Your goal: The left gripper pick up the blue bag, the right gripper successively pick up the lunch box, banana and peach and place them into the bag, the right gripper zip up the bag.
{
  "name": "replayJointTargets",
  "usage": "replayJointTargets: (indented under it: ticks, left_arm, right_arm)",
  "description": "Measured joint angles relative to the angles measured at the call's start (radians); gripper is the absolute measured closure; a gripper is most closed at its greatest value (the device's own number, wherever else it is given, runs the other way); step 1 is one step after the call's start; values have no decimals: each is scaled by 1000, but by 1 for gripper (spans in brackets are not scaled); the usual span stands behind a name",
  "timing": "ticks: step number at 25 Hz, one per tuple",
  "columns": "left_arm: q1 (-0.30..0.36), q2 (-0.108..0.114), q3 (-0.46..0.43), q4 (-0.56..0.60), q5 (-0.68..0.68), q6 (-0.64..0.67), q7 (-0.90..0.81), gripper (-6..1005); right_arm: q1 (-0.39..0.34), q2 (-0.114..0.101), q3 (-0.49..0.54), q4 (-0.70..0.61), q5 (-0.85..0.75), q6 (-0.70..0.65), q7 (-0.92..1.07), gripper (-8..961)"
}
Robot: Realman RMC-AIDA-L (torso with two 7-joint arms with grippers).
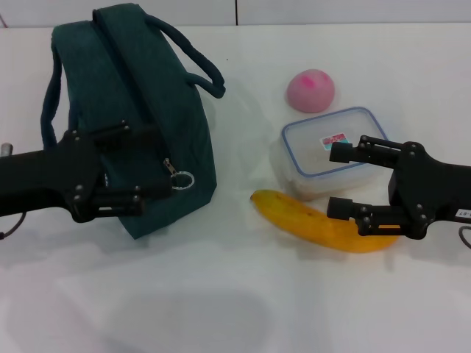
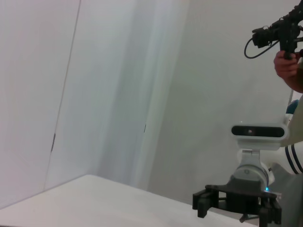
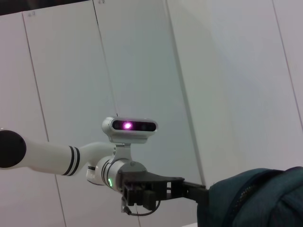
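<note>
- The left gripper [image 1: 143,165] sits at 9 o'clock, spread wide against the flank of the bag [image 1: 132,110], one finger high on the cloth, the other low by the zip ring [image 1: 182,180]. It holds nothing yet, as far as I can see.
- The bag stands upright at 10 o'clock, zipped shut, handles [image 1: 193,60] looping over the top towards 12.
- I'd worry about that grip: closing on the flat side could pinch only loose fabric, and the bag could sag or topple when lifted.
- While the zip is closed, nothing can go in; that has to be dealt with first.
- The right gripper [image 1: 340,182] comes in from 3 o'clock, jaws wide and empty, upper finger over the lunch box [image 1: 324,143], lower finger over the banana [image 1: 316,224].
- The risk there: the box and banana lie touching, so closing could catch both, or knock the banana away.
- The clear lid looks slick; I'd guess it could slip from a shallow hold.
- The peach [image 1: 310,90] rests at 1 o'clock, just beyond the box. It's round, so a nudge from the box could set it rolling.
- The table [image 1: 235,309] is plain white and smooth.
- Behind are pale panelled walls [image 3: 227,71]. In the left wrist view a person's hand [image 2: 289,71] holds a dark device high in the corner.
</note>
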Motion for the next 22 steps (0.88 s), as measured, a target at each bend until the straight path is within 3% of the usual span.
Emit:
replayJointTargets:
  ticks: [10, 15, 19, 22]
  left_arm:
    - [-3, 1, 0, -1, -16, 1, -2, 115]
    - [24, 11, -10, 1, -144, 22, -13, 116]
    - [28, 24, -156, 3, -215, -25, -168, 117]
    - [-7, 55, -246, 8, -168, -93, -307, 118]
  right_arm:
    - [2, 1, 0, -2, 5, -8, 0, 140]
    - [3, 0, 0, -2, 9, -11, 0, 140]
    - [3, -1, 0, -2, 9, -10, 0, 140]
    - [3, -1, 3, -2, 10, -8, -1, 140]
